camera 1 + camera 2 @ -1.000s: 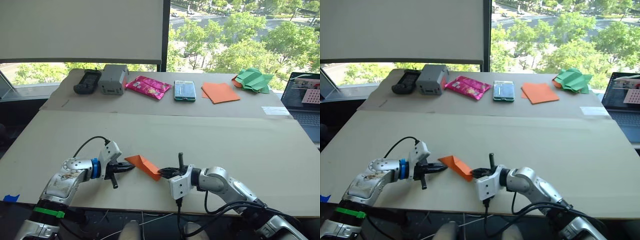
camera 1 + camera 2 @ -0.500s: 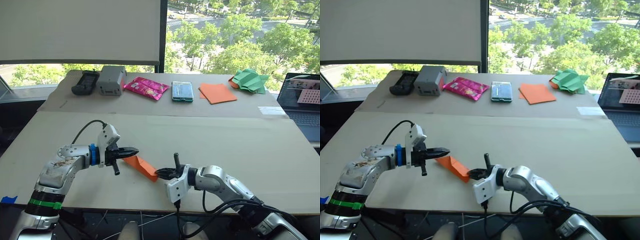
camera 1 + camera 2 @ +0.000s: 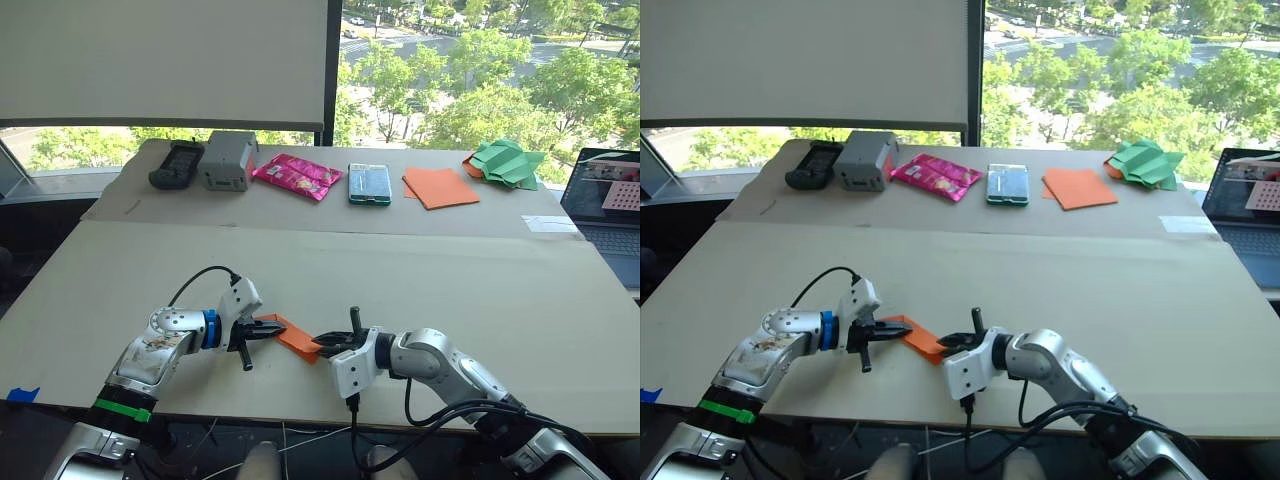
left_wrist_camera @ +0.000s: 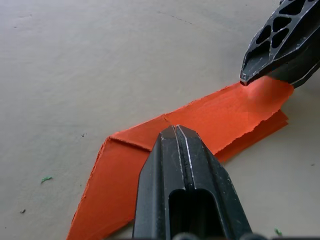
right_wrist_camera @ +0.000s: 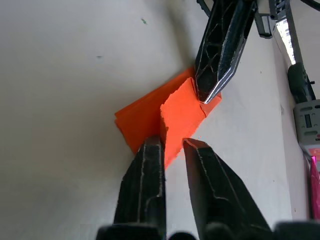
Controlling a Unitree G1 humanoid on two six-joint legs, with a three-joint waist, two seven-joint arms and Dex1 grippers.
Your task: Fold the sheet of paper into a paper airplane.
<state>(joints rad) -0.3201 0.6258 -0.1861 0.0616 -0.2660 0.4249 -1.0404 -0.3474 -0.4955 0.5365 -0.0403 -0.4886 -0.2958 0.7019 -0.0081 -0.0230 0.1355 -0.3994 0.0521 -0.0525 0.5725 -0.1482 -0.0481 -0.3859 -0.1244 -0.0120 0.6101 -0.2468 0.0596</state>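
Left eye view: the sheet of paper [image 3: 297, 337] is seen lying on the tabletop [image 3: 420, 270], near the front edge, between the two hands. It is bright orange and is folded into a long flat strip with sharp creases.

The left hand [image 3: 270, 329] is placed at one end of the strip. In the left wrist view its two black fingers [image 4: 186, 165] are seen pressed tight together, with no gap, and their tip is laid down on top of the paper. Nothing is held between them.

The right hand [image 3: 322, 345] is placed at the other end of the strip. In the right wrist view its fingers [image 5: 145, 185] are seen a little apart, and a raised flap of the orange paper is caught at the tip of one finger. Whether the flap is pinched cannot be told.

Along the far side of the tabletop, well apart from the hands, a black device [image 3: 175, 163], a grey box [image 3: 226, 160], a pink packet [image 3: 296, 174], a small plastic box, a smooth orange sheet [image 3: 440, 186] and a green paper shape [image 3: 508, 161] are laid out in a row. A laptop [image 3: 606, 206] is seen at the right edge.
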